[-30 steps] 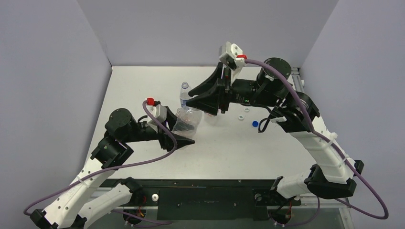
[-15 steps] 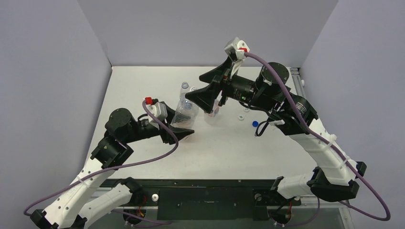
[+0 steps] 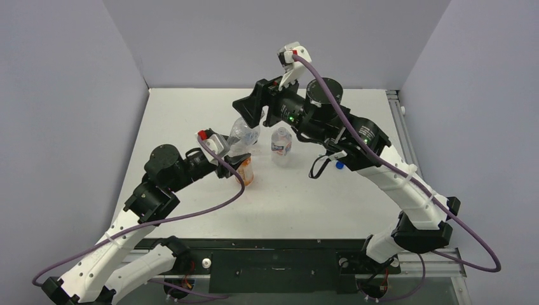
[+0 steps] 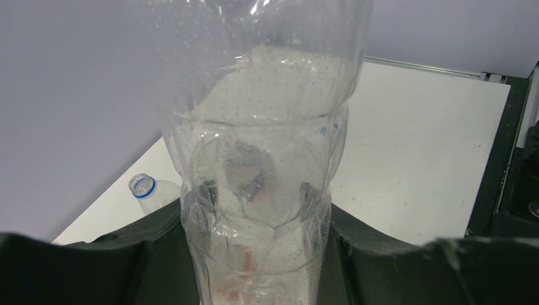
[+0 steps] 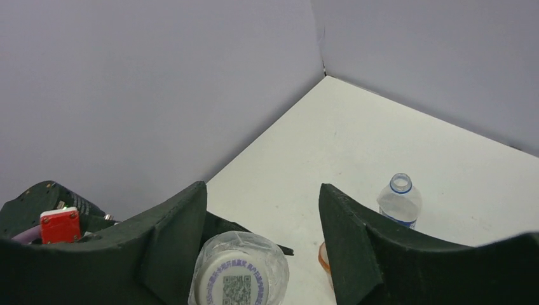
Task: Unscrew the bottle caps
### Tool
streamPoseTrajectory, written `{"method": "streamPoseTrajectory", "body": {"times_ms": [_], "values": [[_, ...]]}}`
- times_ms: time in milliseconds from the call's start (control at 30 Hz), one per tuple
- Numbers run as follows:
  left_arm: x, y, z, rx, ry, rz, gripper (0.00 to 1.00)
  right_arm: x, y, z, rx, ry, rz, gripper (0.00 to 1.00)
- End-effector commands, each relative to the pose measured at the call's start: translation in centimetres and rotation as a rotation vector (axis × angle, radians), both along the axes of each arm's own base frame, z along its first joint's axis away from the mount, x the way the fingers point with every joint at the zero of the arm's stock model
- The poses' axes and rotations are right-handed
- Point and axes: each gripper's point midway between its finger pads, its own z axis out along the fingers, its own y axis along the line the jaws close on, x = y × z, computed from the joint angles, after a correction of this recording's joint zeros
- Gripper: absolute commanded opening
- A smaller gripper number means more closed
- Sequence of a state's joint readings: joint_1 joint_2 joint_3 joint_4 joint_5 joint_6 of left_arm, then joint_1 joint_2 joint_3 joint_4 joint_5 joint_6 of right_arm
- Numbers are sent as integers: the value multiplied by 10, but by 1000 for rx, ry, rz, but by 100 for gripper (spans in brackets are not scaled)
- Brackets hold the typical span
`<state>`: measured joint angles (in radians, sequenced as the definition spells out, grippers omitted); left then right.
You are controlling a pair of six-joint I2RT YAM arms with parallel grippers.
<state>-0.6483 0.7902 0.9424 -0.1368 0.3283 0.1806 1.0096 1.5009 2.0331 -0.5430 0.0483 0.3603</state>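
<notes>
Swung over since a second ago, our right claw (image 5: 262, 190) hangs open astride the white cap (image 5: 232, 283) of the clear bottle (image 4: 260, 190) — gripped low by our left claw (image 3: 232, 166) — so we centre it, then pinch squarely.

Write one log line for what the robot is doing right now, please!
left pincer: shut on clear bottle | right pincer: open, over white cap | cap: not off yet

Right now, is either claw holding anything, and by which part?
The left claw grips the clear bottle by its lower body; the right claw stands open around its cap.
</notes>
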Motion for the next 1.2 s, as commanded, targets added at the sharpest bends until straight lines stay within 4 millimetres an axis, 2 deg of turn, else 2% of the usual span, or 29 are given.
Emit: {"method": "streamPoseTrajectory", "body": {"times_ms": [0, 100, 167, 233, 433, 467, 500, 533, 567, 600, 633, 667, 700, 733, 767, 800, 900, 1033, 1167], "values": [[4, 7, 16, -22, -57, 45, 0, 1, -3, 16, 51, 9, -28, 56], [3, 7, 17, -29, -54, 46, 0, -1, -3, 17, 57, 10, -21, 46], [3, 7, 16, -30, -51, 46, 0, -3, -3, 18, 63, 10, -12, 33], [4, 6, 16, -35, -47, 47, 0, -6, -5, 22, 73, 6, -2, 25], [3, 5, 12, -40, -22, 39, 0, -16, -17, 37, 101, -27, 47, 5], [1, 4, 12, -47, -13, 28, 0, -13, -22, 41, 113, -38, 47, 4], [-1, 3, 13, -54, -11, 20, 0, -20, -24, 44, 122, -44, 89, 3], [-6, 0, 13, -63, 1, -7, 0, -16, -28, 45, 134, -56, 94, 3], [-10, -1, 14, -68, 2, -28, 0, -28, -30, 52, 150, -76, 157, 3], [-19, -6, 12, -72, 16, -82, 0, -27, -32, 56, 162, -98, 177, 2], [-26, -8, 14, -81, 16, -115, 0, -43, -32, 65, 178, -140, 261, 1], [-40, -14, 13, -83, 31, -198, 0, -46, -32, 64, 177, -153, 294, 1], [-50, -16, 14, -86, 32, -245, 0, -63, -34, 72, 190, -197, 383, 1], [-65, -21, 14, -87, 45, -330, 0, -77, -31, 68, 181, -208, 466, 1], [-78, -23, 13, -89, 70, -399, 0, -84, -34, 73, 191, -234, 493, 1], [-83, -24, 16, -92, 75, -426, 0, -91, -33, 70, 185, -237, 537, 1], [-93, -27, 15, -89, 130, -481, 0, -95, -35, 68, 184, -242, 558, 0], [-89, -28, 11, -88, 148, -468, 0, -91, -34, 62, 173, -234, 550, 0], [-93, -30, 3, -86, 186, -492, 0, -82, -43, 65, 170, -257, 497, 0]]}}
